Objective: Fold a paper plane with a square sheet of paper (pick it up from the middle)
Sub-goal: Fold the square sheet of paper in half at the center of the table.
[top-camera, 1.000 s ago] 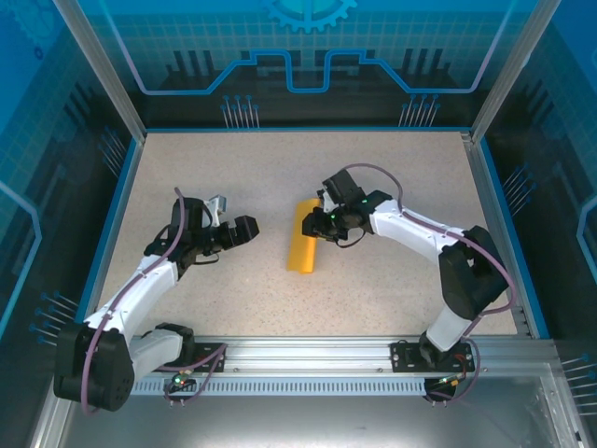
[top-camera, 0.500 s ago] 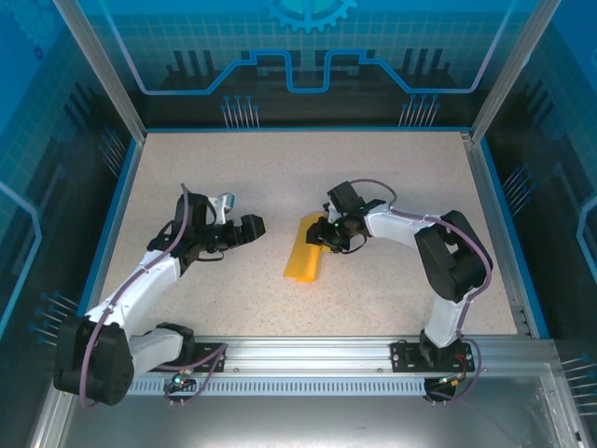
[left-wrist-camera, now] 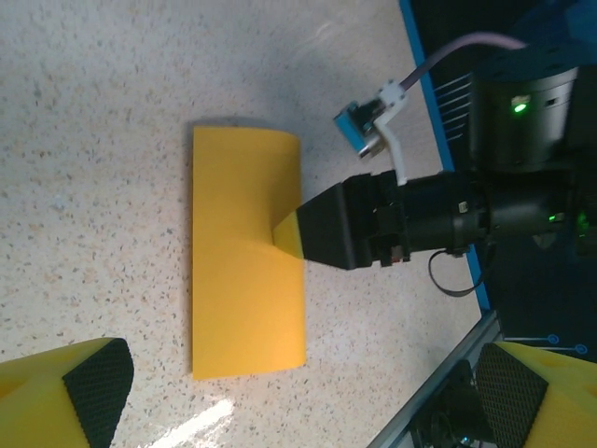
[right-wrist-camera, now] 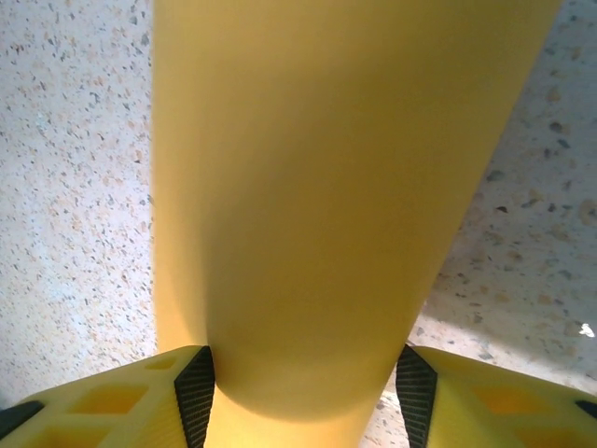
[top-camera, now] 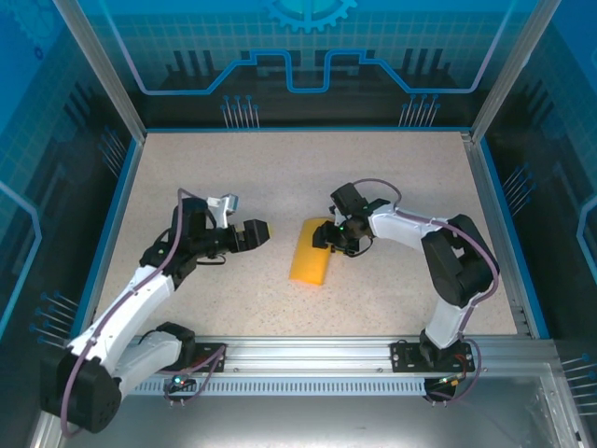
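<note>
While the left end effector (top-camera: 265, 230) gapes over open tabletop (top-camera: 233, 168), the right end effector (top-camera: 323, 239) straddles the folded paper (top-camera: 310, 258) at its long edge.

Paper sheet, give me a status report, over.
Left pincer open, apart from the paper sheet. Right pincer at its long edge, jaws apart, grip unclear. Sheet a folded strip on the table. Nothing in the way.
</note>
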Motion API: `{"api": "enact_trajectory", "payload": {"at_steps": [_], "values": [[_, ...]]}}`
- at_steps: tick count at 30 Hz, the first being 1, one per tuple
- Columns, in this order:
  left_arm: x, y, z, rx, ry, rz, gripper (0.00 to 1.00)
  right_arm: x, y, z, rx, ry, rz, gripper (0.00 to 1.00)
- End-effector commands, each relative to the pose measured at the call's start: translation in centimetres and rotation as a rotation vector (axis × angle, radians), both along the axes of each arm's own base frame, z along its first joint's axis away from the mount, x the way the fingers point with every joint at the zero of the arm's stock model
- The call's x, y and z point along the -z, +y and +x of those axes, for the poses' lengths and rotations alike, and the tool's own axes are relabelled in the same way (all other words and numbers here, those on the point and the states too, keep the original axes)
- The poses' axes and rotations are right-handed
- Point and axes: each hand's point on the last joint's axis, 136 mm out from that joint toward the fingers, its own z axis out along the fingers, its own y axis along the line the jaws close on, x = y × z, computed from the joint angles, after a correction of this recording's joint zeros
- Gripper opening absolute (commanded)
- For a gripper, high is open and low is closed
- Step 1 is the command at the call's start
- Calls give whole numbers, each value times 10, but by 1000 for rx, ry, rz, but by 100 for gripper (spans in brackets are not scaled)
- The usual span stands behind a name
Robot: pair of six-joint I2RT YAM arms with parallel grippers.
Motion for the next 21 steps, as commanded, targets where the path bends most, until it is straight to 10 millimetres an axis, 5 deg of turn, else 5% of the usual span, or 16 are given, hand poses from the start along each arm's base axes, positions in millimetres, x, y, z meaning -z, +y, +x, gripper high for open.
{"api": "enact_trajectory", "payload": {"at_steps": [1,9,21], "values": [[-5,12,-3,-46,-40,62,98,1,-10,-12,-13,8,-44,59],[-12,13,4,-43,-110,90,98,7,-18,-20,-14,16,-72,63],[18,18,20,-168,43,37,98,19,-35,-15,119,22,-70,64]]}}
